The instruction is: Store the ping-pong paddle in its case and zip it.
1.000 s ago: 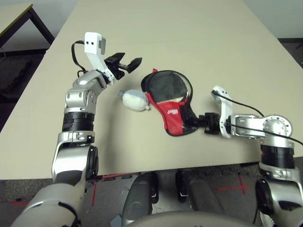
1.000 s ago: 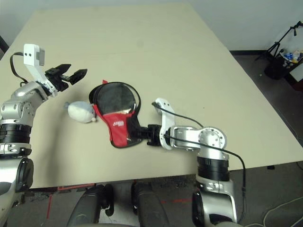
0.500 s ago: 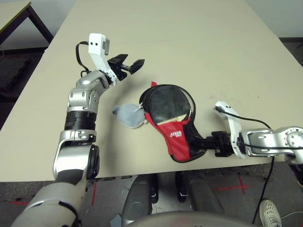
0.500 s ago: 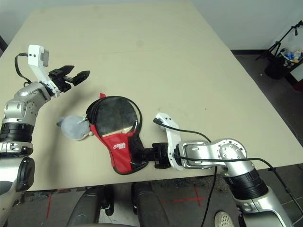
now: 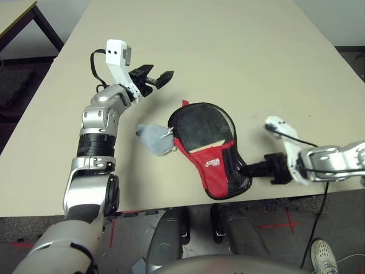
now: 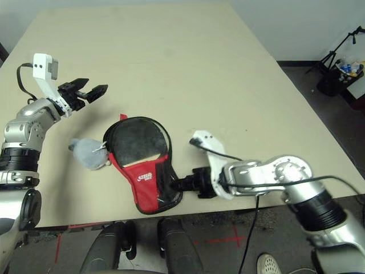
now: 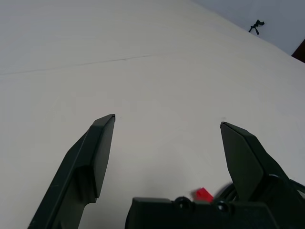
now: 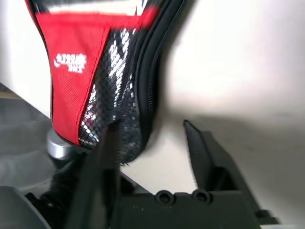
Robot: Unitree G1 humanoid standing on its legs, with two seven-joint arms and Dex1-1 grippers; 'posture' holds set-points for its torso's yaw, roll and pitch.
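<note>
Case soft, limp; paddle inside stiff.
Right end effector (image 8: 152,143) fingers apart beside case (image 5: 219,171) narrow end; grip empty. Left end effector (image 5: 153,78) apart, aloft.

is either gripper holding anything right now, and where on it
Nothing is held. The left gripper hangs open above the table; the right gripper is open beside the case's narrow end, its jaws not closed on it.

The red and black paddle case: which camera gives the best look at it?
The left eye view: the whole case lies on the table, with the paddle inside. The right eye view shows the same. The right wrist view catches its red band and mesh end; the left wrist view, a red scrap.
</note>
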